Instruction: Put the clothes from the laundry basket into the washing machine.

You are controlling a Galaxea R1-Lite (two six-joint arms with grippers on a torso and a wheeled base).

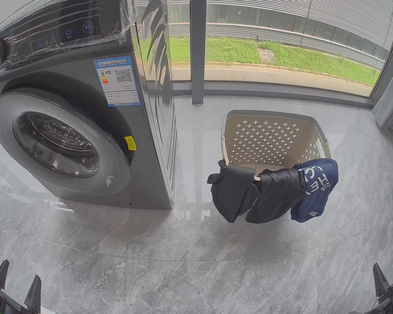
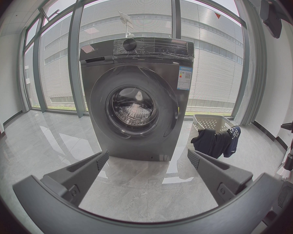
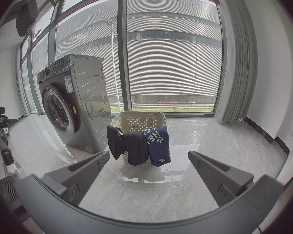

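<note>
1. Beside the glossy grey metal washing machine point(image 1: 74, 110) stands a cream perforated plastic laundry basket point(image 1: 270, 115).
2. Soft dark and navy clothes point(image 1: 266, 192) drape limply over its front rim.
3. Left hand point(image 2: 147, 155) and right hand point(image 3: 148, 153) gape, empty.

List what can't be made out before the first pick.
Most of the floor of the laundry basket: head view, hidden behind the dark clothes and blue shirt draped over its rim.
Whether the dark clothes are one garment or two: folds overlap.
Most of the right gripper: head view, cut by corner.
</note>
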